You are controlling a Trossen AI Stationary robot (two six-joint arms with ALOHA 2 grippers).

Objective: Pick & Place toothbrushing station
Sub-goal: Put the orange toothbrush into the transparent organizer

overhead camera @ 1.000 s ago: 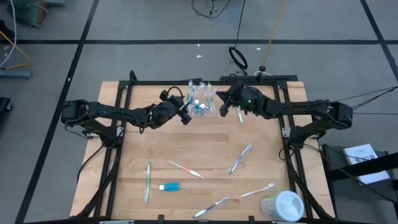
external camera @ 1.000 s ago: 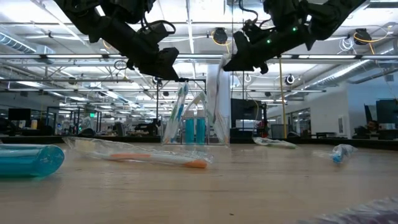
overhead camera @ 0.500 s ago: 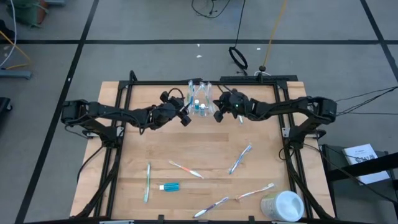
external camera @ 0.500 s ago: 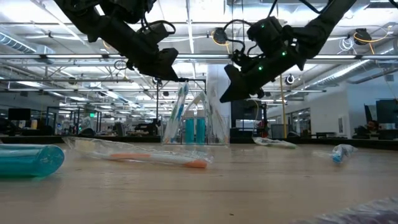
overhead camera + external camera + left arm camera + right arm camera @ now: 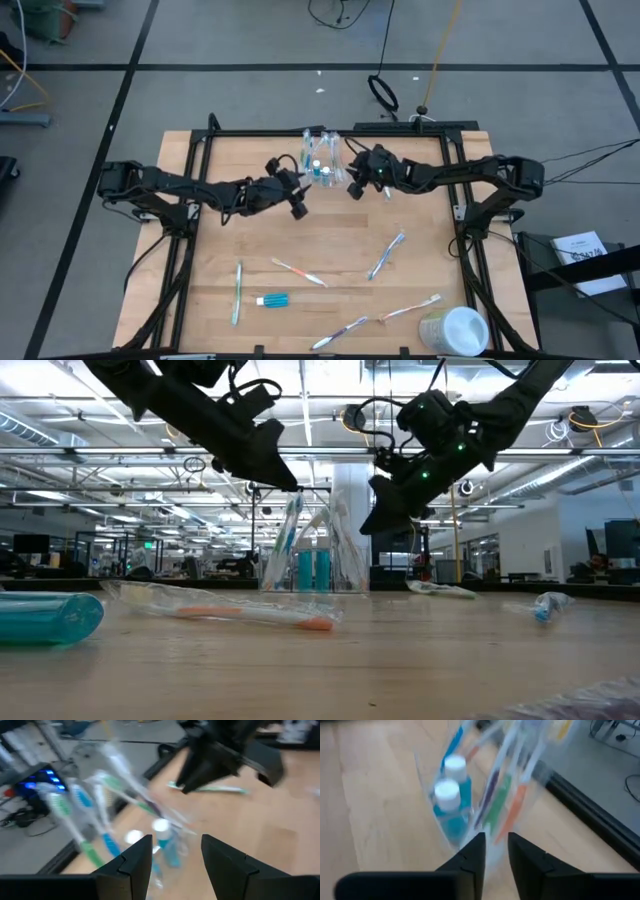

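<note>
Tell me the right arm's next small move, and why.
Probably keep the right gripper next to the clear cup for now. Its fingers stand slightly apart with nothing between them, right beside the cup, which already holds brushes and two toothpaste tubes.

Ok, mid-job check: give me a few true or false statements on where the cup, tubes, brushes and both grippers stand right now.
1. The clear cup stands upright at the table's far edge, between the two grippers. True.
2. All toothpaste tubes are in the cup. False: one blue tube lies on the table near the front.
3. The left gripper is clamped on a toothbrush. False: it is open and holds nothing.
4. The right gripper sits beside the cup, with nothing seen between its fingers. True.
5. Several toothbrushes lie loose on the table. True.
6. The white cup is upright. True.
</note>
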